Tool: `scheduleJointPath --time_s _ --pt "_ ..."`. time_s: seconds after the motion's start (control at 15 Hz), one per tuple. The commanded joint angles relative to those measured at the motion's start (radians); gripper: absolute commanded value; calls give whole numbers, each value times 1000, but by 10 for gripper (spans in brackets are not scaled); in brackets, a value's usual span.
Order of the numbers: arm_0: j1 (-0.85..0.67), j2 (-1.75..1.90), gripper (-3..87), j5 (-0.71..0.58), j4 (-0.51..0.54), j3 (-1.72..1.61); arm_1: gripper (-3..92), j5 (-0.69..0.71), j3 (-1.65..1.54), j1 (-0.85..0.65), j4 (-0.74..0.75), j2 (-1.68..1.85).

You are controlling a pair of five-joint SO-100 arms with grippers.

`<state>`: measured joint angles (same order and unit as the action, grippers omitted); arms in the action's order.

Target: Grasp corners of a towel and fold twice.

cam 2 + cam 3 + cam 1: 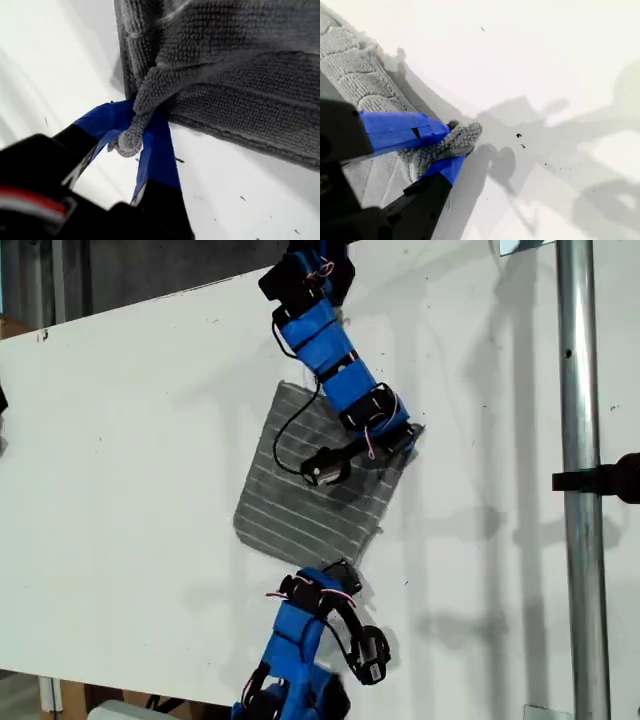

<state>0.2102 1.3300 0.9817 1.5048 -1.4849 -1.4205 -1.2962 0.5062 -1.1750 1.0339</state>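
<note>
You see bright, even light on the white table (130, 490); several soft overlapping arm shadows fall toward the exterior view's right. Both wrist views blur close up, with black tool housings out of focus.

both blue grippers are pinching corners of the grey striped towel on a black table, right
Not quite: the table is white, not black, as the exterior view shows. The rest holds: my first gripper and my second gripper are each shut on a corner of the thin grey towel with white stripes, as both wrist views show.
</note>
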Motion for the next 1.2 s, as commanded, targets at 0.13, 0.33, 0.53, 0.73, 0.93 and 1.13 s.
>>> scheduleJointPath --time_s 0.13,0.33,0.53,0.73,0.93,1.13 --pt "150 110 -29 127 58 71 -2 41 258 92 12 91" --pt "31 219 -29 72 -17 -74 -2 -15 229 25 -284 236" --pt "-210 301 -29 -140 -74 -114 -2 -89 52 -81 -534 402" --pt "-472 256 -29 -345 -213 -141 -2 -275 -92 -229 -819 469" --pt "-655 158 -29 -477 -256 -8 -2 -275 -331 -399 -746 603" --pt "-741 84 -29 -518 -245 146 -2 -109 -546 -609 -546 856"
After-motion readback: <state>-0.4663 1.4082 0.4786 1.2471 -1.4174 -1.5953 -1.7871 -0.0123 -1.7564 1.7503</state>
